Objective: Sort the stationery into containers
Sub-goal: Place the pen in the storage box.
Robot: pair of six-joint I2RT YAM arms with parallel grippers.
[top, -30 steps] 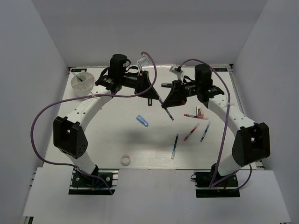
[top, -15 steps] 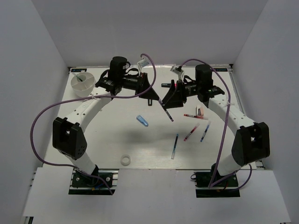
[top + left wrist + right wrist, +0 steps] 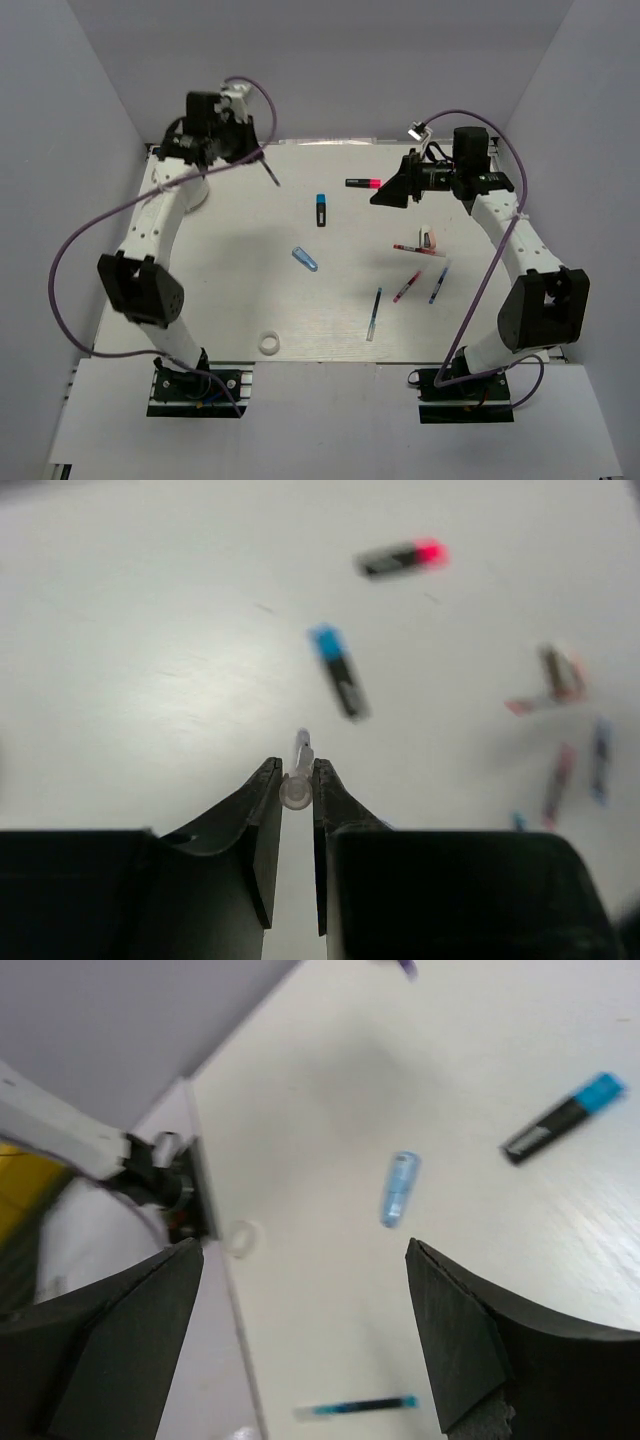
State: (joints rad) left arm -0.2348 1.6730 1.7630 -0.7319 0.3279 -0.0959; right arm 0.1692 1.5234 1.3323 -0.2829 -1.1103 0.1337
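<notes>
Okay, your left gripper [image 3: 297, 775] is hanging near the table [image 3: 230, 300]'s far-left edge, pinching a thin clear-tipped pen [image 3: 300, 750]. Your right gripper [image 3: 303, 1250] is hovering far right, jaws spread wide. The blue-ended marker [image 3: 321, 209], pink-ended marker [image 3: 363, 183] and blue tube [image 3: 305, 259] are lying mid-table, with the marker print too blurred to read.
</notes>
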